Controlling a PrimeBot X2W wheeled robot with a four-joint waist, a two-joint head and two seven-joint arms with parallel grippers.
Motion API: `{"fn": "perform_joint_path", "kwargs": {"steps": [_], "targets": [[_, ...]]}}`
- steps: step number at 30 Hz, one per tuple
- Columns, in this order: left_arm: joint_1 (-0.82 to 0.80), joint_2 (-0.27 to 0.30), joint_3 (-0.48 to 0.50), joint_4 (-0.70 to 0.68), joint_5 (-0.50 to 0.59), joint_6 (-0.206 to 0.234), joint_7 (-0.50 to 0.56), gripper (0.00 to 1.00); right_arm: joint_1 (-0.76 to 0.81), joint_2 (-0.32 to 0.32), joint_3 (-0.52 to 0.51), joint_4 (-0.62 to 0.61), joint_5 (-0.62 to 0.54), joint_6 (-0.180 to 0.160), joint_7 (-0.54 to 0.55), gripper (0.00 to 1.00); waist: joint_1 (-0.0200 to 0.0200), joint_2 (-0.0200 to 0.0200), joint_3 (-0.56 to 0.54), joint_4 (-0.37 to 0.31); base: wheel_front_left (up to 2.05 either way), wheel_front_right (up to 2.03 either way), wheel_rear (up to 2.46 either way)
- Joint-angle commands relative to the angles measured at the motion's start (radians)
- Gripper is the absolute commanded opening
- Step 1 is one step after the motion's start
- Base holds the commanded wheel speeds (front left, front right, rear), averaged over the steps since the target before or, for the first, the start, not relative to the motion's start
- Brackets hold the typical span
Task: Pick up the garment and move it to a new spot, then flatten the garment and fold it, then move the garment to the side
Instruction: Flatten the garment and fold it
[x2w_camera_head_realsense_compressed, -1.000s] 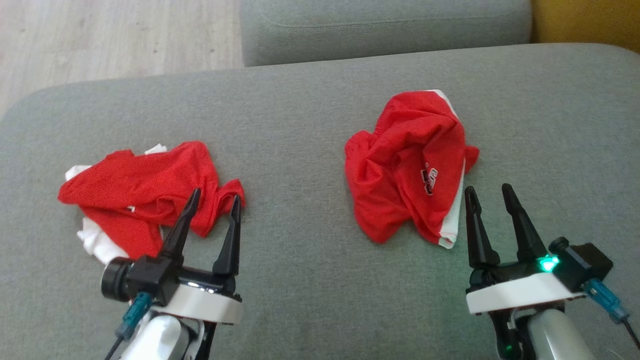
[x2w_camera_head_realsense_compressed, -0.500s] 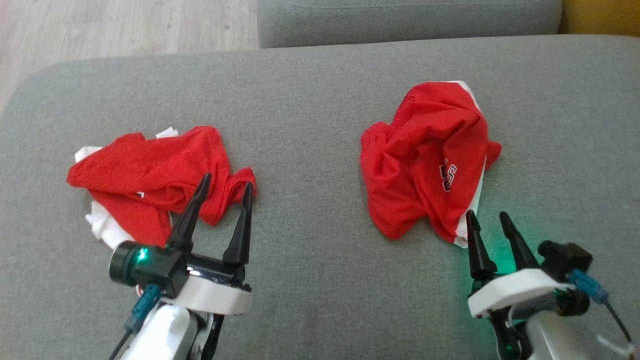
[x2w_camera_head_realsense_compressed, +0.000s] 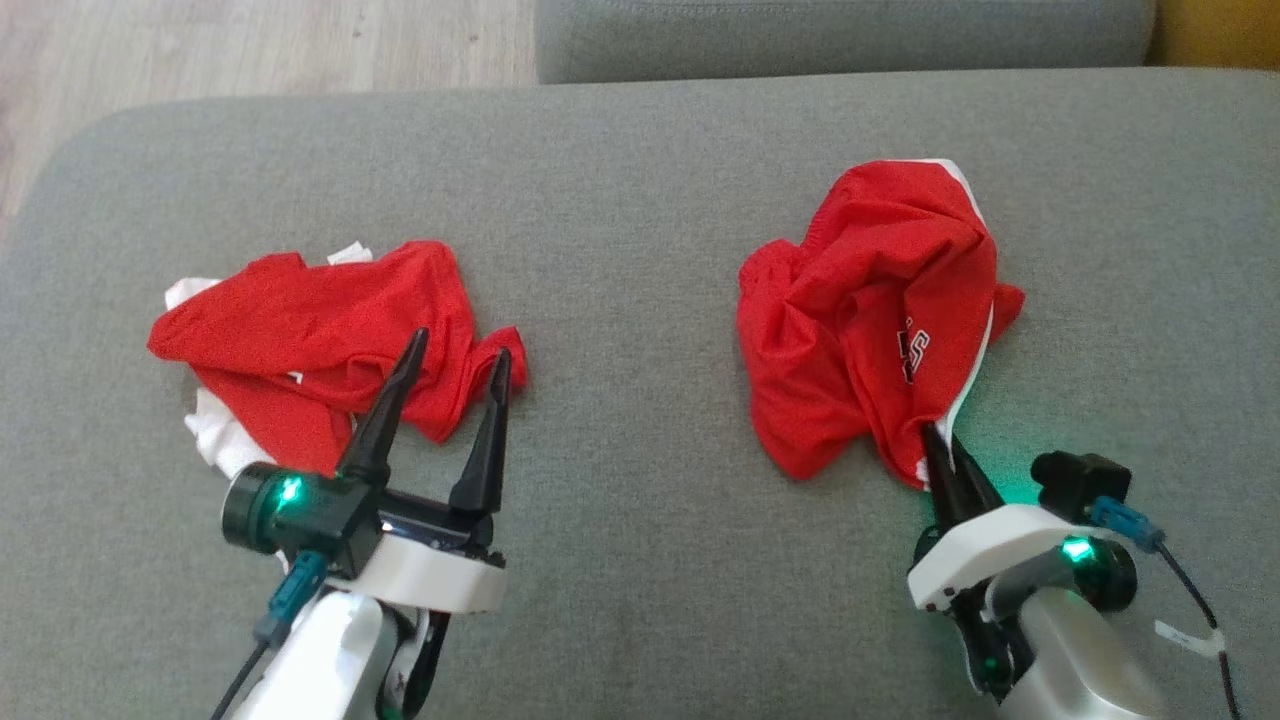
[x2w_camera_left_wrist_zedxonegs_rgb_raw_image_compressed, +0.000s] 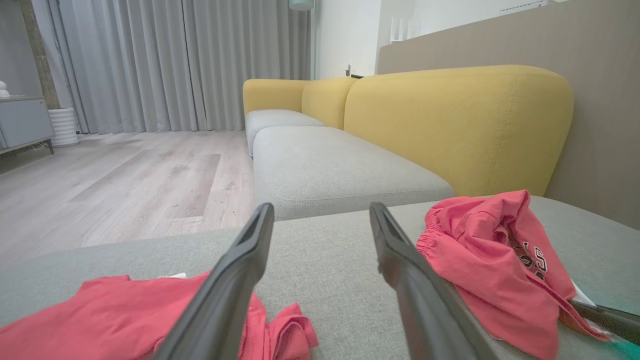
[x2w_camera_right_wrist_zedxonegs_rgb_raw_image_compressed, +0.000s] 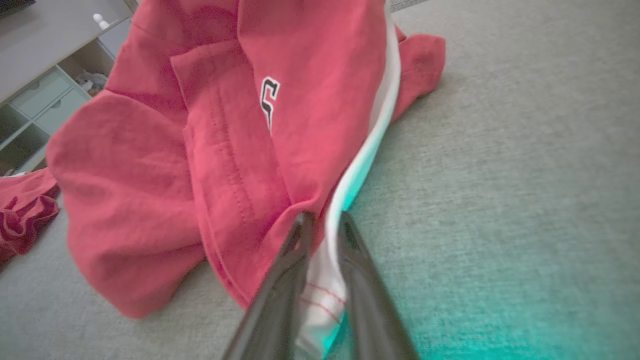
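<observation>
The right gripper (x2w_camera_head_realsense_compressed: 940, 448) is pinched narrow on the garment (x2w_camera_head_realsense_compressed: 860, 320), its two fingers closed over the white side stripe (x2w_camera_right_wrist_zedxonegs_rgb_raw_image_compressed: 372, 140) at the near hem. The rest of the crumpled red cloth lies ahead of the fingertips and to their left on the grey cushion (x2w_camera_head_realsense_compressed: 640, 180). The left gripper (x2w_camera_head_realsense_compressed: 458, 348) stands wide and holds nothing, its tips over the near edge of a second red garment (x2w_camera_head_realsense_compressed: 300, 325). The bite looks thin: seemingly only an edge layer sits between the fingers, so a quick lift could let the slick fabric slide out — or the bundle could hang twisted and land in a heap, making flattening harder.
</observation>
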Motion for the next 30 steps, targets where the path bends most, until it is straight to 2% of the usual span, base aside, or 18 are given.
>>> {"fn": "perform_joint_path", "kwargs": {"steps": [1,7,10,13,16,20,24,27,30], "targets": [[-0.039,0.009,0.044,-0.026,0.005,-0.004,-0.008,1.00,-0.022,0.003,0.018,-0.017,0.002,-0.001,-0.015,0.00,-0.0001,-0.0001,-0.006,-0.003,0.00,0.00,0.00],[-0.019,0.000,0.064,-0.024,0.009,-0.005,-0.008,1.00,-0.103,0.003,-0.124,-0.083,-0.098,-0.001,-0.048,0.00,-0.0001,-0.0001,-0.054,-0.019,0.00,0.00,0.00],[-0.002,-0.009,0.073,-0.026,0.010,-0.004,-0.008,1.00,-0.155,0.003,-0.188,-0.160,-0.207,-0.001,-0.048,0.00,-0.0001,-0.0001,-0.078,-0.030,0.00,0.00,0.00],[0.014,-0.019,0.076,-0.026,0.013,-0.008,-0.008,1.00,-0.222,-0.022,-0.212,-0.230,-0.340,-0.001,0.004,0.00,-0.0001,-0.0001,-0.101,-0.033,0.00,0.00,0.00],[0.022,-0.031,0.081,-0.029,0.016,-0.014,-0.008,1.00,-0.316,-0.085,-0.203,-0.278,-0.424,-0.001,0.075,0.00,-0.0001,-0.0001,-0.119,-0.022,0.00,0.00,0.00],[0.029,-0.050,0.093,-0.032,0.018,-0.019,-0.008,1.00,-0.457,-0.163,-0.132,-0.269,-0.481,-0.001,0.129,0.00,-0.0001,-0.0001,-0.133,0.006,0.00,0.00,0.00],[0.046,-0.071,0.103,-0.028,0.020,-0.029,-0.008,1.00,-0.626,-0.208,-0.090,-0.214,-0.533,-0.001,0.075,0.00,-0.0001,-0.0001,-0.147,0.032,0.00,0.00,0.00],[0.056,-0.081,0.110,-0.026,0.027,-0.036,-0.008,1.00,-0.731,-0.182,-0.108,-0.173,-0.567,-0.001,0.009,0.00,-0.0001,-0.0001,-0.154,0.047,0.00,0.00,0.00],[0.064,-0.087,0.123,-0.028,0.033,-0.039,-0.008,1.00,-0.775,-0.144,-0.082,-0.150,-0.595,-0.001,-0.031,0.00,-0.0001,-0.0001,-0.159,0.053,0.00,0.00,0.00]]}}
